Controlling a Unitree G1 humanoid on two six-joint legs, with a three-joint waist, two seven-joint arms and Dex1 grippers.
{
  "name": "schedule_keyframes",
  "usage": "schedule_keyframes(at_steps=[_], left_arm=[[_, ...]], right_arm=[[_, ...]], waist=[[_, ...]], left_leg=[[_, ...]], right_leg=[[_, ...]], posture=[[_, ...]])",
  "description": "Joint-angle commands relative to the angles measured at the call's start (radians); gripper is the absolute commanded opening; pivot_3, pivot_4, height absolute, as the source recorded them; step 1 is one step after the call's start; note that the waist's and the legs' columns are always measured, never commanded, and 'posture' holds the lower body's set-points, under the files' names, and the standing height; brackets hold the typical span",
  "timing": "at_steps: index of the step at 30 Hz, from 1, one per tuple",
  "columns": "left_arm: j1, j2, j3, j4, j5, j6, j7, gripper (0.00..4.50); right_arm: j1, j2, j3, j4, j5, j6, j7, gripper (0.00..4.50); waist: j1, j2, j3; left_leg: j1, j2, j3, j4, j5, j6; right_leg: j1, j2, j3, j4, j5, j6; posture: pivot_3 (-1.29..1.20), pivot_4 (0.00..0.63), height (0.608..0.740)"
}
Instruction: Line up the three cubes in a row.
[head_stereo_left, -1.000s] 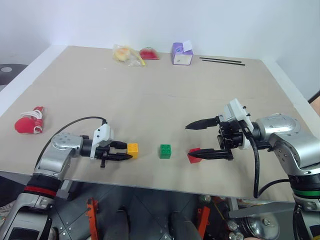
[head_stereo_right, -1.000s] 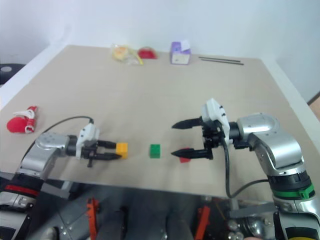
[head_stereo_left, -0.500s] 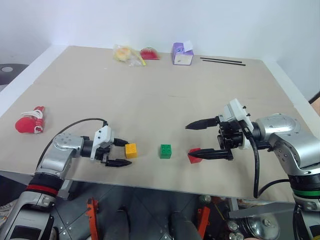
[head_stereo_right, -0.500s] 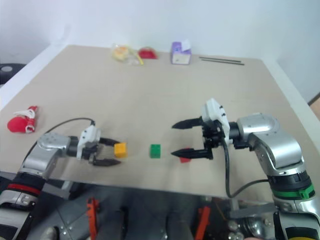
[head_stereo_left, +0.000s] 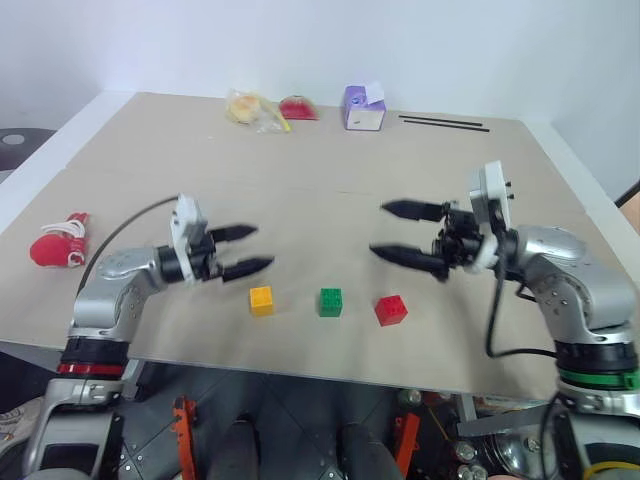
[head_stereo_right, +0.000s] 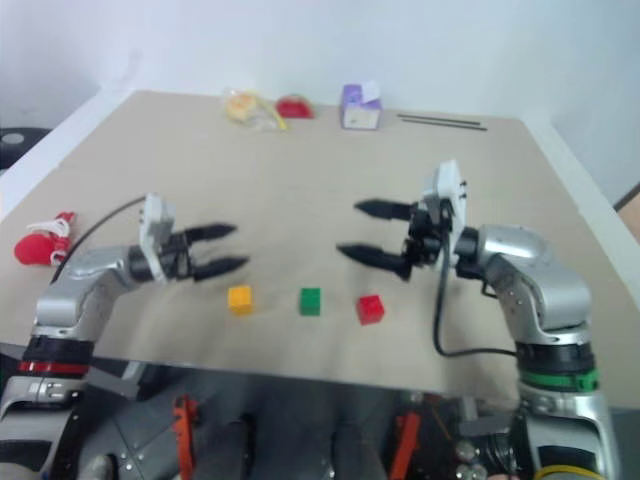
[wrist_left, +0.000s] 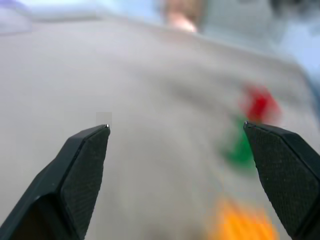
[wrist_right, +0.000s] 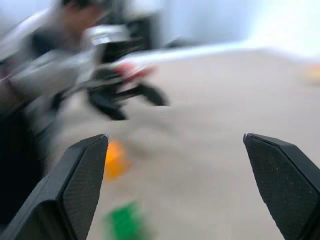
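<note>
Three studded cubes sit in a row near the table's front edge: yellow-orange (head_stereo_left: 261, 300) on the left, green (head_stereo_left: 330, 302) in the middle, red (head_stereo_left: 391, 310) on the right. My left gripper (head_stereo_left: 247, 250) hovers open above and to the left of the yellow-orange cube, holding nothing. Raised above and behind the red cube, my right gripper (head_stereo_left: 392, 232) is open and empty too. The left wrist view shows the red cube (wrist_left: 259, 104), green cube (wrist_left: 241, 150) and yellow-orange cube (wrist_left: 242, 225) ahead, blurred.
A red ball with a white cord (head_stereo_left: 57, 244) lies at the table's left edge. At the far edge are a purple-and-white box (head_stereo_left: 364, 108), a bagged yellow thing (head_stereo_left: 250, 108), a red item (head_stereo_left: 297, 107) and two black rods (head_stereo_left: 445, 123).
My left gripper let go of the yellow-orange cube, opened and rose away from it. My right gripper lifted up and away from the red cube, staying open.
</note>
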Motion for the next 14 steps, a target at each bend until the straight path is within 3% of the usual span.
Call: schedule_keyframes(at_steps=[1, 7, 14], left_arm=[[0.007, -0.09, 0.094, -0.082, 0.082, -0.077, 0.345, 4.43], [0.086, -0.22, 0.103, -0.117, 0.287, -0.159, 0.749, 4.43], [0.058, -0.25, 0.057, 0.086, 0.42, -0.27, 0.897, 4.43]], right_arm=[[0.01, 0.076, -0.053, 0.033, -0.101, -0.061, -0.246, 4.5], [0.028, 0.253, -0.103, 0.174, -0.328, -0.289, -0.663, 4.5], [0.005, 0.334, -0.127, 0.456, -0.432, -0.513, -0.86, 4.5]], waist=[[0.001, 0.0, 0.0], [0.001, 0.0, 0.0], [0.001, -0.001, -0.001]], left_leg=[[0.0, 0.0, 0.0, 0.0, 0.0, 0.0], [0.0, 0.0, 0.0, 0.0, 0.0, 0.0], [0.001, -0.001, 0.0, -0.001, 0.003, 0.0]], right_leg=[[0.0, 0.0, 0.0, 0.0, 0.0, 0.0], [0.0, 0.001, 0.001, 0.0, 0.003, 0.005], [0.002, 0.001, 0.001, -0.001, 0.003, 0.001]], posture=[[0.0, 0.15, 0.74], [0.0, 0.15, 0.74], [0.0, 0.15, 0.74]])
